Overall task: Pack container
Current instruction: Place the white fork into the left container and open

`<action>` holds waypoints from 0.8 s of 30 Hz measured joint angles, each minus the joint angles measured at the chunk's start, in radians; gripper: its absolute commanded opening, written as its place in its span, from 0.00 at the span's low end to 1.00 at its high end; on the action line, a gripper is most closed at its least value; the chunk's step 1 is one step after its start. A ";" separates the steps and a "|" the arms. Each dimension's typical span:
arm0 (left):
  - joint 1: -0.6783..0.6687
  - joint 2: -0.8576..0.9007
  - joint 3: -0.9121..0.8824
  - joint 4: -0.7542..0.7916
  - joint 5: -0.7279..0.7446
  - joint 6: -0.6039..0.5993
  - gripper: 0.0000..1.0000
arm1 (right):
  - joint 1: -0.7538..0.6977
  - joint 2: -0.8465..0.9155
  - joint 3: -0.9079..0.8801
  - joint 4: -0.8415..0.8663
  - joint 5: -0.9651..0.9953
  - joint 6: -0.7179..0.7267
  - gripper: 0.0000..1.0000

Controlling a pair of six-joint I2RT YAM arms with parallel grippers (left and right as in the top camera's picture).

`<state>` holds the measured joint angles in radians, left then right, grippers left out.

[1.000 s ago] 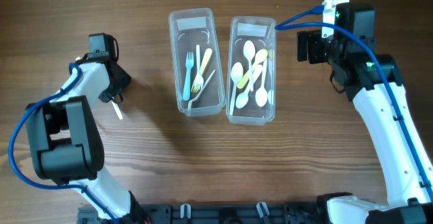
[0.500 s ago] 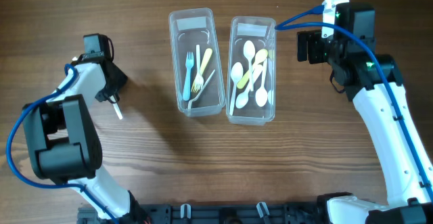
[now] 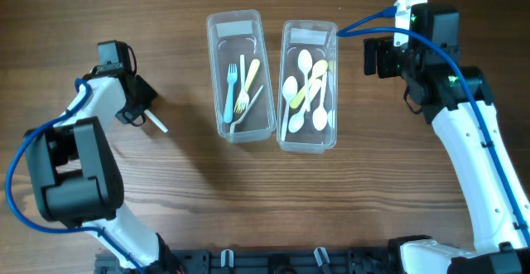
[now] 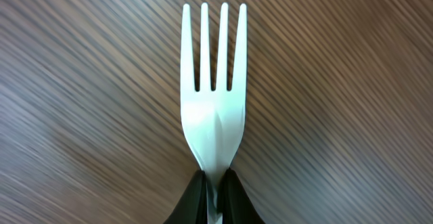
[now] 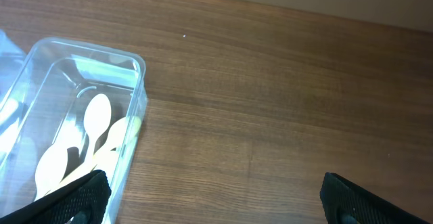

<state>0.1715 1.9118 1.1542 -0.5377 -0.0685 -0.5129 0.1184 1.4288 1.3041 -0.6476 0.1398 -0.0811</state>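
A: Wooden bench, two clear tubs side by side: fork tub, spoon tub. Item in hand?
B: One white fork, handle pinched between the left fingers, over bare bench, well apart from both tubs. Idle: right fingers, spread, empty, just beside the spoon tub.
A: Step?
B: Carrying, by my reckoning. Next move calls for travel across to the fork tub, then release inside

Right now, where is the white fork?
The white fork is pinched by its handle in the left pincer, on the table's left side in the overhead view, just left of the fork container.
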 measured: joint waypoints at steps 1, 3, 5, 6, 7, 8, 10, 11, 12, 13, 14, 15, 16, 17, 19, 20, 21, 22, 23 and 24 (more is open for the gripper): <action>0.000 -0.018 0.000 -0.021 0.047 0.000 0.04 | 0.000 0.000 0.000 0.000 0.000 0.000 1.00; -0.001 -0.066 0.000 -0.038 0.103 0.000 0.04 | 0.000 0.000 0.000 0.000 0.000 0.000 1.00; -0.004 -0.171 0.000 -0.040 0.164 0.000 0.04 | 0.000 0.000 0.000 0.000 0.000 0.000 1.00; -0.009 -0.265 0.002 -0.039 0.207 0.000 0.04 | 0.000 0.000 0.000 0.000 0.000 0.000 1.00; -0.016 -0.323 0.005 -0.038 0.240 0.009 0.04 | 0.000 0.000 0.000 0.000 0.000 0.000 1.00; -0.029 -0.379 0.008 -0.037 0.271 0.025 0.04 | 0.000 0.000 0.000 0.000 0.000 0.000 1.00; -0.076 -0.476 0.011 -0.038 0.336 0.063 0.04 | 0.000 0.000 0.000 0.000 0.000 0.000 1.00; -0.109 -0.512 0.012 -0.038 0.360 0.077 0.04 | 0.000 0.000 0.000 0.000 0.000 0.000 1.00; -0.144 -0.537 0.014 -0.038 0.383 0.089 0.04 | 0.000 0.000 0.000 0.000 0.000 0.000 1.00; -0.181 -0.552 0.015 -0.038 0.398 0.097 0.04 | 0.000 0.000 0.000 0.000 0.000 0.000 1.00; -0.217 -0.555 0.016 -0.034 0.410 0.105 0.04 | 0.000 0.000 0.000 0.000 0.000 0.000 1.00; -0.254 -0.552 0.016 -0.029 0.415 0.111 0.04 | 0.000 0.000 0.000 0.000 0.000 0.000 1.00; -0.290 -0.545 0.016 -0.018 0.420 0.119 0.04 | 0.000 0.000 0.000 0.000 0.000 0.000 1.00; -0.323 -0.535 0.016 -0.004 0.424 0.129 0.04 | 0.000 0.000 0.000 0.000 0.000 0.000 1.00; -0.391 -0.506 0.016 0.034 0.424 0.146 0.04 | 0.000 0.000 0.000 0.000 0.000 0.000 1.00; -0.418 -0.490 0.016 0.055 0.422 0.151 0.04 | 0.000 0.000 0.000 0.000 0.000 0.000 1.00; -0.451 -0.467 0.016 0.081 0.414 0.158 0.04 | 0.000 0.000 0.000 0.000 0.000 0.000 1.00; -0.468 -0.450 0.016 0.100 0.410 0.161 0.04 | 0.000 0.000 0.000 0.000 0.000 0.000 1.00; -0.486 -0.428 0.016 0.121 0.406 0.160 0.04 | 0.000 0.000 0.000 0.000 0.000 0.000 1.00; -0.500 -0.407 0.016 0.142 0.399 0.156 0.04 | 0.000 0.000 0.000 0.000 0.000 0.000 1.00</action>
<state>-0.3286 1.5051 1.1698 -0.3962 0.3302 -0.3565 0.1184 1.4288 1.3041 -0.6472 0.1398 -0.0811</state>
